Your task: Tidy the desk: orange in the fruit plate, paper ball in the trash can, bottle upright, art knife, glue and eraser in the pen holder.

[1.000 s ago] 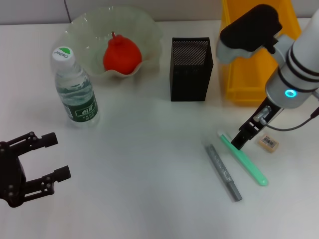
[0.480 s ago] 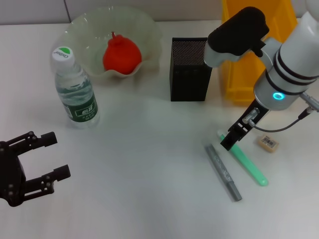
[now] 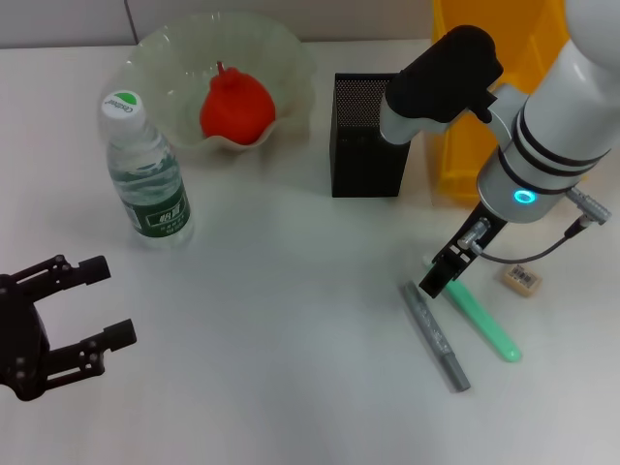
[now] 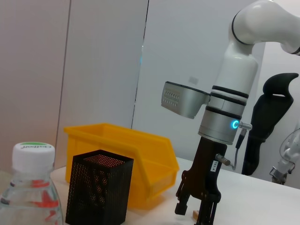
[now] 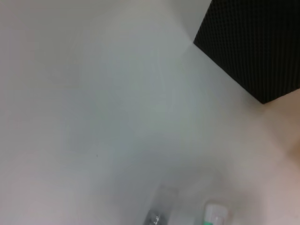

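Note:
The orange (image 3: 235,107) lies in the fruit plate (image 3: 174,48) at the back left. The bottle (image 3: 145,174) stands upright beside it. The pen holder (image 3: 371,145) stands at the back centre, with the trash can (image 3: 457,170) to its right. The art knife (image 3: 436,334) and the glue (image 3: 481,318) lie side by side at the front right, with the eraser (image 3: 520,278) to their right. My right gripper (image 3: 438,279) is open, low over the far ends of the knife and glue. My left gripper (image 3: 114,302) is open and empty at the front left. No paper ball is in view.
The right wrist view shows the pen holder's corner (image 5: 253,47), the knife's end (image 5: 159,213) and the glue's white tip (image 5: 215,213). The left wrist view shows my right gripper (image 4: 196,211), the bottle's cap (image 4: 32,154), the pen holder (image 4: 96,192) and the trash can (image 4: 136,164).
My right arm has swung left, its gripper moving from above the glue's far end towards the art knife's far end. The left arm and the objects have not moved.

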Motion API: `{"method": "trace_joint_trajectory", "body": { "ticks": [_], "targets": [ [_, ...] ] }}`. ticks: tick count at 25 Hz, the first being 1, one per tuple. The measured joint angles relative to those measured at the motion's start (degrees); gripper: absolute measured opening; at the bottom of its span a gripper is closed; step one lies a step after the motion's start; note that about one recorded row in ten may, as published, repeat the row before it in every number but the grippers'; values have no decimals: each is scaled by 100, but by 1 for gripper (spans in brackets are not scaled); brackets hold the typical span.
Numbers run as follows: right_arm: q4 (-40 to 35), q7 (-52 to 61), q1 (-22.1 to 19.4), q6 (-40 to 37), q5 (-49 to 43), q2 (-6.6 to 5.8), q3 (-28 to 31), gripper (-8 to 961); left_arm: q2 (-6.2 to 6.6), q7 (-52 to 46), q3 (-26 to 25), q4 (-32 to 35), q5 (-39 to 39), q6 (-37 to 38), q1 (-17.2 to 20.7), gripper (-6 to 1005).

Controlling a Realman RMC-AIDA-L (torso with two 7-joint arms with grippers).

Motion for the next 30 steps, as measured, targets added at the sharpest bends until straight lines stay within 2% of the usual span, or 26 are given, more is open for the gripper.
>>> {"method": "trace_joint_trajectory", "body": {
  "ticks": [7, 12, 18, 23, 30],
  "targets": [
    [22, 2, 8, 12, 30, 0, -37, 829, 0, -10, 0, 0, 0, -5, -6, 772],
    [151, 2, 14, 20, 48, 0, -40, 631, -4, -17, 0, 0, 0, -8, -17, 772],
    [202, -6, 15, 59, 238, 0, -40, 462, -7, -13, 0, 0, 0, -8, -26, 772],
    [310, -18, 3, 97, 268, 0, -40, 456, -9, -19, 1, 0, 0, -7, -32, 772],
    [283, -26, -41, 71, 272, -1, -40, 302, -7, -27, -2, 0, 0, 7, -22, 772]
  ]
}}
